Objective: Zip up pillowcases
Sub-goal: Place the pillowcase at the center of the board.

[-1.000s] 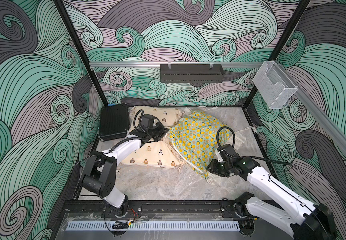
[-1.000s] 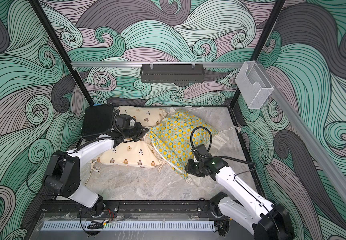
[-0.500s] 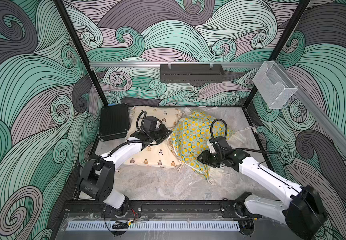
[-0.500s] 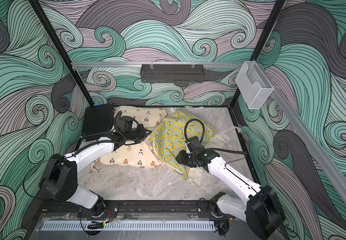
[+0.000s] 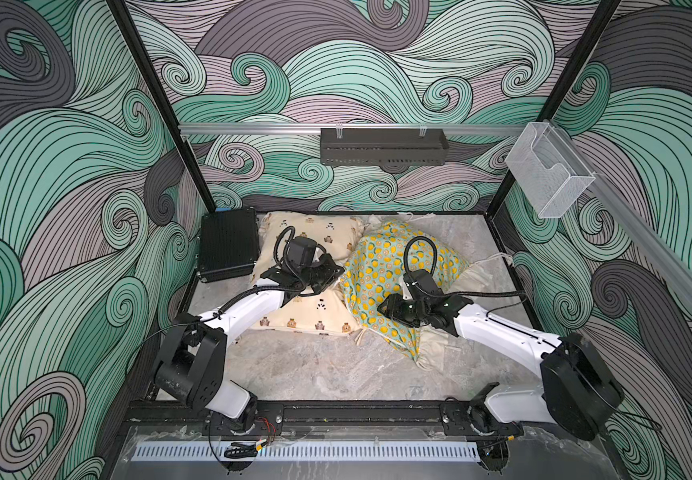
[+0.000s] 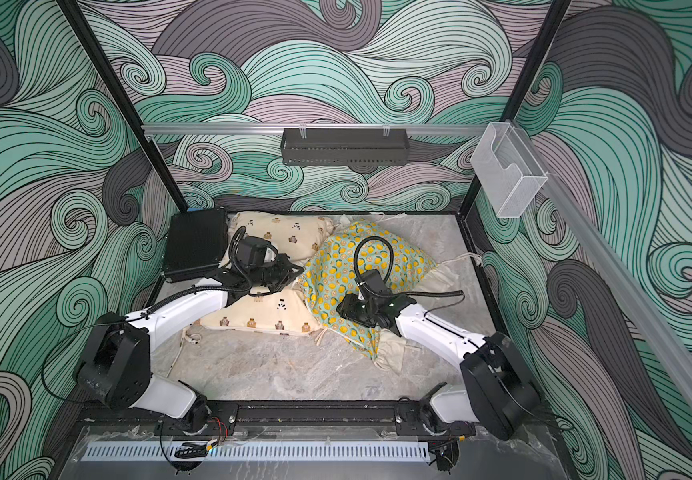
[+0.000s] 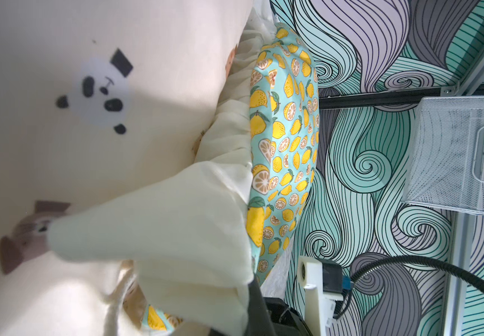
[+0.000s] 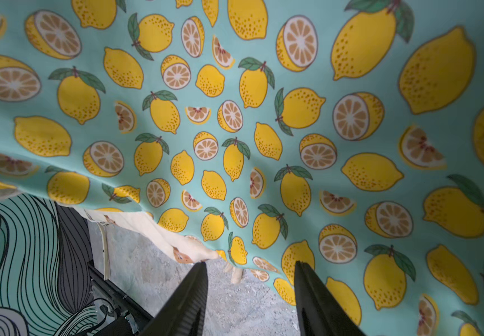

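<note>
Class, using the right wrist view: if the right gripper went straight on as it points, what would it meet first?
Likely the lemon pillowcase, just ahead of the right gripper; depth unclear.

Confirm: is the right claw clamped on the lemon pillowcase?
No, the right claw stands open, with table showing between its fingers.

I see a black ribbed case (image 5: pixel 228 245) lying flat at the marble tabletop's (image 5: pixel 315 370) far left corner. A black slotted tray (image 5: pixel 382 146) hangs on the back rail (image 5: pixel 253 129), a clear bin (image 5: pixel 548 176) on the right rail (image 5: pixel 647 249).
</note>
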Controlling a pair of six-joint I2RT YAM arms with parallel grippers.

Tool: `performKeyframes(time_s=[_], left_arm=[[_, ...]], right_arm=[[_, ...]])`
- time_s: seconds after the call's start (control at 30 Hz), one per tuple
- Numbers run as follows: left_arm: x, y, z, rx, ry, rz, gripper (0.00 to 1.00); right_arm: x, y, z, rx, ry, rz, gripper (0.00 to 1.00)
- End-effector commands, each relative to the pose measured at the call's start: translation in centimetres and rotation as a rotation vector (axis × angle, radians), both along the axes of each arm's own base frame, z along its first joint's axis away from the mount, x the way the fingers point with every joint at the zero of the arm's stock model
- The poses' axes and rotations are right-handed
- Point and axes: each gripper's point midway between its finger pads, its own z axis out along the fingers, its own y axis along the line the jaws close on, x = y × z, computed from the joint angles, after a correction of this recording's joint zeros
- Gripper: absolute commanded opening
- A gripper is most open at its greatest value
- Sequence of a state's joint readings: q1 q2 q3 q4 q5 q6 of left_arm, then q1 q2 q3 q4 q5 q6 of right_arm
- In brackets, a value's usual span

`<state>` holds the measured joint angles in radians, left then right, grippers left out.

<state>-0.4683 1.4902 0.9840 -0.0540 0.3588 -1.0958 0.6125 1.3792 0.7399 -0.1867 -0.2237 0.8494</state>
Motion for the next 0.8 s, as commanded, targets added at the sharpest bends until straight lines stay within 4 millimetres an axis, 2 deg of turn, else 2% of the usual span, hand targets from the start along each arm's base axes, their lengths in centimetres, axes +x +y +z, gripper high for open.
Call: performKeyframes(time_s=[0.0,0.17,0.3,0.5,0.77], left_arm=[[-0.6,-0.1,1.2,0.015,-0.038,-0.017,0.0],[-1.8,-1.3,1.7,0.012,-0.05,-0.06,0.0],[-2.9,-2.7,2.1,0.003,-0.058,-0.094,0.0],[-4.6,-5.4,1.9,0.013,-0.068,-0.153,0.0],[-7.4,-9.9,0.7,-0.013,-0.057,-0.247,0.0]], right_arm=[[0.7,-0.9,-1.4,-0.045,-0.018,-0.043,0.53],[1.1,-2.5,-3.8,-0.111,0.008,-0.042,0.53],[1.9,-4.4,-4.6,-0.164,0.007,-0.06,0.53],[3.1,-7.9,-4.5,-0.219,0.002,-0.107,0.54],[5.4,-14.9,-3.3,-0.247,0.012,-0.293,0.54]])
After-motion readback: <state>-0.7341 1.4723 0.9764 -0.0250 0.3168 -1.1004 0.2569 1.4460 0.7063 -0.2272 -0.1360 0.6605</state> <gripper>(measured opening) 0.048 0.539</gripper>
